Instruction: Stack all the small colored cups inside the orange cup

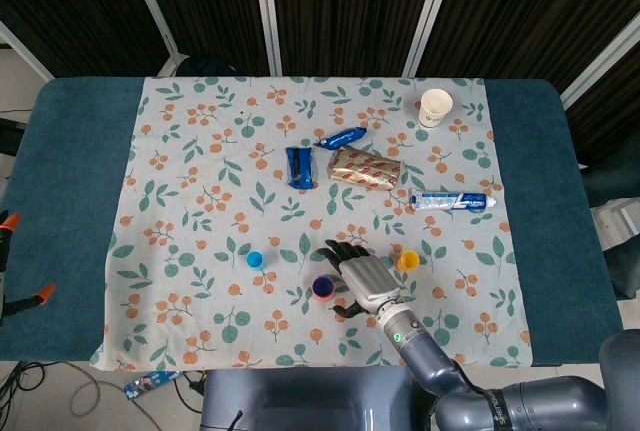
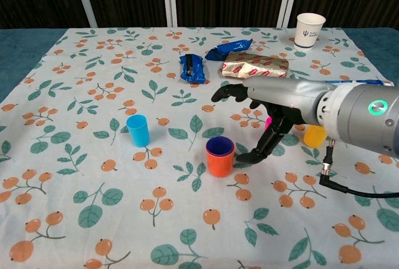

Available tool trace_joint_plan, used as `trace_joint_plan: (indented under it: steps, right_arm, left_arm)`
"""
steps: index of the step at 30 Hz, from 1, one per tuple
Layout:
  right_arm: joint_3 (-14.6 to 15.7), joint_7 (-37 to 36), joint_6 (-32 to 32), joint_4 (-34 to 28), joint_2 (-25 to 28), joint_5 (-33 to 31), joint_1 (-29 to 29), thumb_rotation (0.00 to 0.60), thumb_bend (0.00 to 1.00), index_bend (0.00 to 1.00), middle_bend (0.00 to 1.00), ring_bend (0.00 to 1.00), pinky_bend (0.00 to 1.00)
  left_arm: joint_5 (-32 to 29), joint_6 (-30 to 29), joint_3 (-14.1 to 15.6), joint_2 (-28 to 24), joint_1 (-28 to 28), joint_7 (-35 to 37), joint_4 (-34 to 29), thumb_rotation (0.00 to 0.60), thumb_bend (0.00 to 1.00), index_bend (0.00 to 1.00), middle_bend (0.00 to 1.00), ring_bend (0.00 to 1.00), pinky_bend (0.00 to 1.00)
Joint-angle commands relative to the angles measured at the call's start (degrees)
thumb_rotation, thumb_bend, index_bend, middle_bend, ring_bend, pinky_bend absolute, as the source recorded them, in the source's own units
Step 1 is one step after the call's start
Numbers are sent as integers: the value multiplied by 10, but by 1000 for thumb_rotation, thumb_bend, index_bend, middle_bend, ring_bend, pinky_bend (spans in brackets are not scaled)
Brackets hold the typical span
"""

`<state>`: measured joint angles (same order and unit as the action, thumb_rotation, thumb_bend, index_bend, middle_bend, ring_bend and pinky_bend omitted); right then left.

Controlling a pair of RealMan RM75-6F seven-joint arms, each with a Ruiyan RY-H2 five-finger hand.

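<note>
Nested cups (image 2: 220, 155) left of right hand (image 2: 265, 113)

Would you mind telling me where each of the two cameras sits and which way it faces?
Head view: high above the near edge, looking steeply down on the whole table; the right hand and forearm show at the bottom.
Chest view: low at the near edge, looking across the cloth toward the far curtains; the right hand reaches in from the right.
Both share the orange cup with the purple cup nested inside, the blue cup and the paper cup.
</note>
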<state>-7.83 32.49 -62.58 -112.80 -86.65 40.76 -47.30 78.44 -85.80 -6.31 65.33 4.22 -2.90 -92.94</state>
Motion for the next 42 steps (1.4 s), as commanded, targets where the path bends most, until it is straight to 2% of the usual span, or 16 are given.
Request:
trace_joint_plan:
  steps: [1,8,17,28,42]
  right_arm:
    - [-7,5,-8,-1,11,-7,-3,600,301,118,31,66,137]
    - [-24,-22,-23,24,38,-10,10,600,302,256,31,66,137]
    - [-8,-60,18,79,64,-20,28,600,302,333,31,66,137]
    - [2,-109,30,145,46,36,49,600,301,384,31,69,137]
    - [17,-125,41,164,42,60,69,600,302,389,31,69,137]
  left_arm:
    - [1,0,0,-1,0,2,0,600,74,35,0,0,0]
    - [5,-3,1,-2,-1,5,0,600,73,37,0,0,0]
    - [15,-11,3,-3,-4,9,0,600,74,46,0,0,0]
    - [18,-11,4,-7,-5,15,-1,600,74,47,0,0,0]
    - [14,-6,5,-7,-4,12,-3,600,74,46,0,0,0]
